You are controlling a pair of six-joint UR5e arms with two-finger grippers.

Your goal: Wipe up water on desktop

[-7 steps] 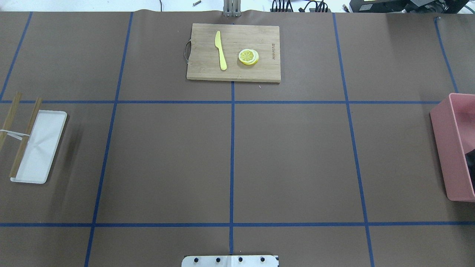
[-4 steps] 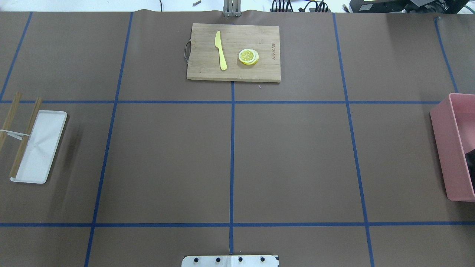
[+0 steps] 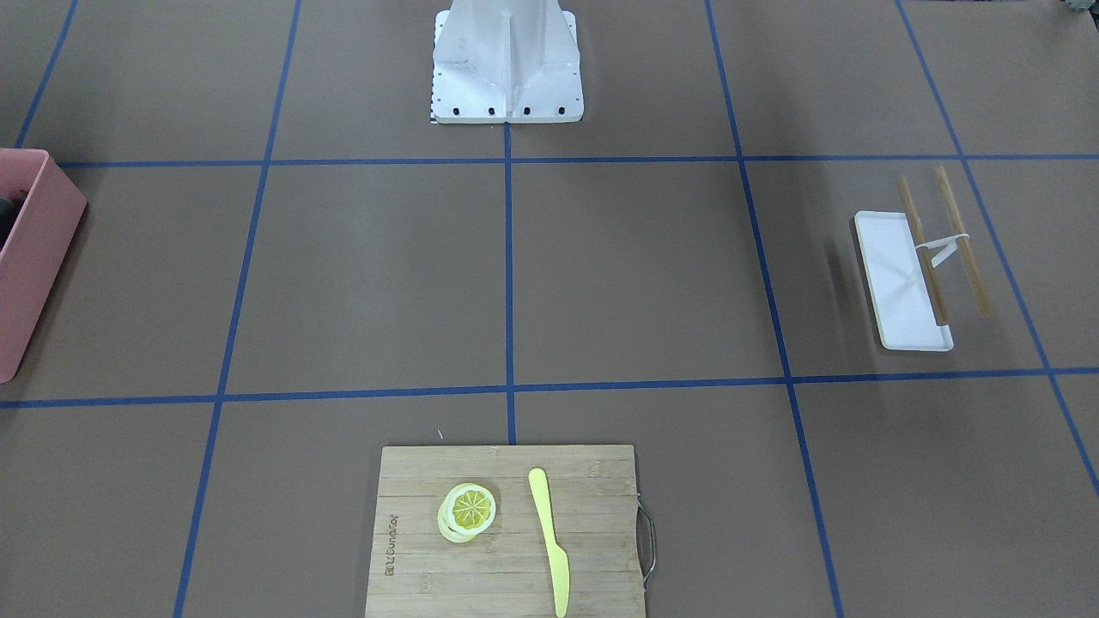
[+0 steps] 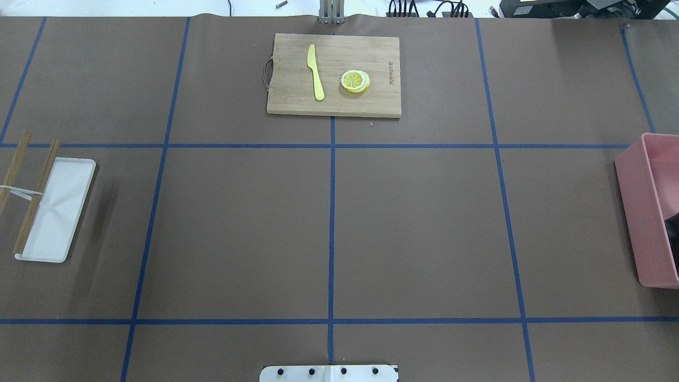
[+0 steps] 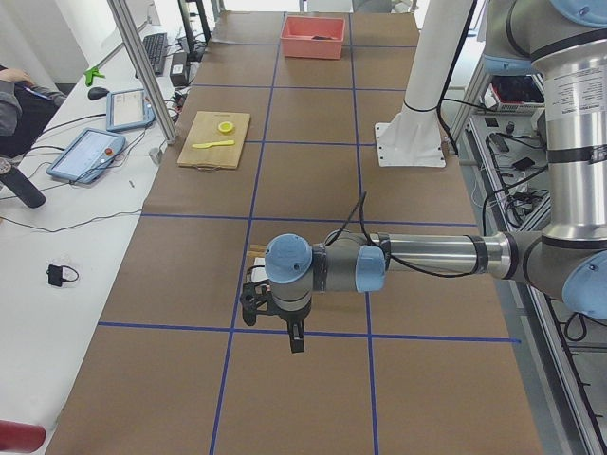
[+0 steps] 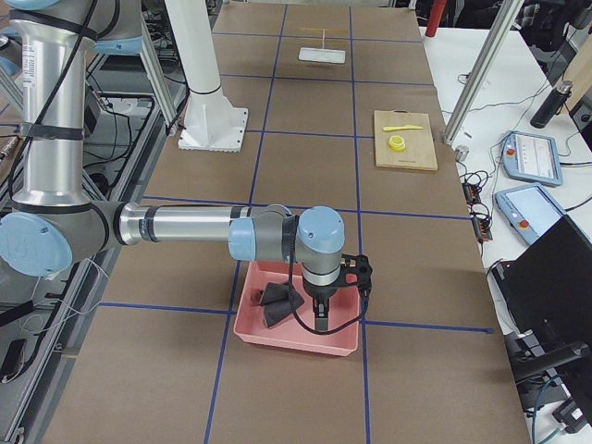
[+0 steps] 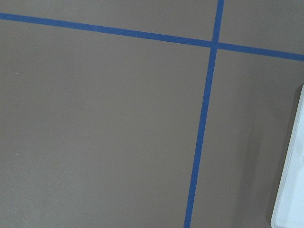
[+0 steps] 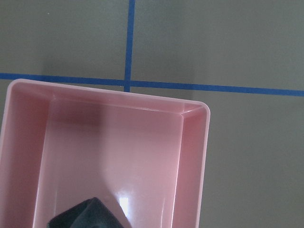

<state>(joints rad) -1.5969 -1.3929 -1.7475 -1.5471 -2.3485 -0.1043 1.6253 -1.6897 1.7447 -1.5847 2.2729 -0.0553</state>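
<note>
The desktop [image 4: 419, 233] is matte brown with blue tape lines, and I see no water on it in any view. A dark cloth [image 6: 275, 301] lies in the pink bin [image 6: 296, 338] at the table's right end; it also shows in the right wrist view [image 8: 88, 213]. My right gripper [image 6: 340, 301] hovers over that bin, and I cannot tell if it is open or shut. My left gripper [image 5: 285, 327] hangs over the desktop near the white tray [image 4: 55, 212], and I cannot tell its state either. Neither wrist view shows fingers.
A bamboo cutting board [image 4: 382, 101] with a yellow knife [image 4: 315, 71] and lemon slices [image 4: 355, 81] sits at the far middle. Two wooden sticks [image 4: 37, 196] are held up above the white tray. The robot's base plate [image 4: 329, 373] is at the near edge.
</note>
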